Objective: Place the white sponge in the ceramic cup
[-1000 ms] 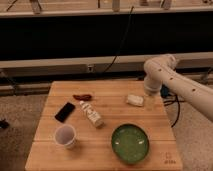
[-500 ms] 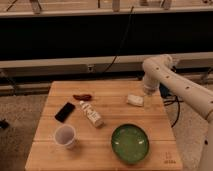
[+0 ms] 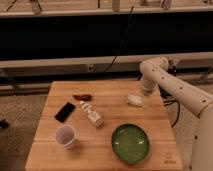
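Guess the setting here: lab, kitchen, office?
Probably a robot test lab, not a kitchen: a lone wooden table on speckled floor, a cable hanging against the dark wall. The gripper sits near the white sponge.

arm [image 3: 176, 90]: white, rounded segs, bulbous joints | gripper [image 3: 146, 92]: at arm's lower tip

A wooden surface [image 3: 112, 97] is standing on a speckled grey floor [image 3: 20, 117], which is showing to its left and right. Beyond it, a pale rail [image 3: 55, 63] is running from left to right, carrying a small outlet [image 3: 90, 67]. A wide dark panel [image 3: 60, 37] is filling the wall above, with a black cable [image 3: 123, 42] hanging down across it toward the outlet. A light ledge [image 3: 75, 11] is crossing the top. Soft, even light is falling throughout. The hand [image 3: 144, 91] is hovering over the surface's far right part.
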Motion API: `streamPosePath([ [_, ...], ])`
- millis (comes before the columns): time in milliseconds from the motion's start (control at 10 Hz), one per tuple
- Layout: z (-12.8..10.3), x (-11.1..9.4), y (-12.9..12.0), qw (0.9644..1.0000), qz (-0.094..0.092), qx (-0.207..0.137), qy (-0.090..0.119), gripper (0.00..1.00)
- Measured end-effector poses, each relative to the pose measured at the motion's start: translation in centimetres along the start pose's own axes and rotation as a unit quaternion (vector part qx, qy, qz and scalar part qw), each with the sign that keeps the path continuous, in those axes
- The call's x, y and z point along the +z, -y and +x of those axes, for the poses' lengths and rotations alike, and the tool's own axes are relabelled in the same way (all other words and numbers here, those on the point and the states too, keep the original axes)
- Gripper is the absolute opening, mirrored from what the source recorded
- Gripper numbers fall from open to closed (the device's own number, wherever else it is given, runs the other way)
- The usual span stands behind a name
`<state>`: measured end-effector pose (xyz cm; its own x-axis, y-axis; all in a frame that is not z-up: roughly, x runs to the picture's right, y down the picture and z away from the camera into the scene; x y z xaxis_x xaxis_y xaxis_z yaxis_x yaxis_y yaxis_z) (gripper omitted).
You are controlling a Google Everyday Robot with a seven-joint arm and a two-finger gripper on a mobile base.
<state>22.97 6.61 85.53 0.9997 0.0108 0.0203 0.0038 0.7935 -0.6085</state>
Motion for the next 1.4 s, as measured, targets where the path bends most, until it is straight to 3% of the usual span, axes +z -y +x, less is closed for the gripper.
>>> streamPosePath([
  [500, -0.5, 2.8, 0.7, 1.0, -0.007, -0.005, 0.003, 0.8],
  [1400, -1.4, 5.0, 2.3, 0.9996, -0.016, -0.023, 0.0, 0.8],
])
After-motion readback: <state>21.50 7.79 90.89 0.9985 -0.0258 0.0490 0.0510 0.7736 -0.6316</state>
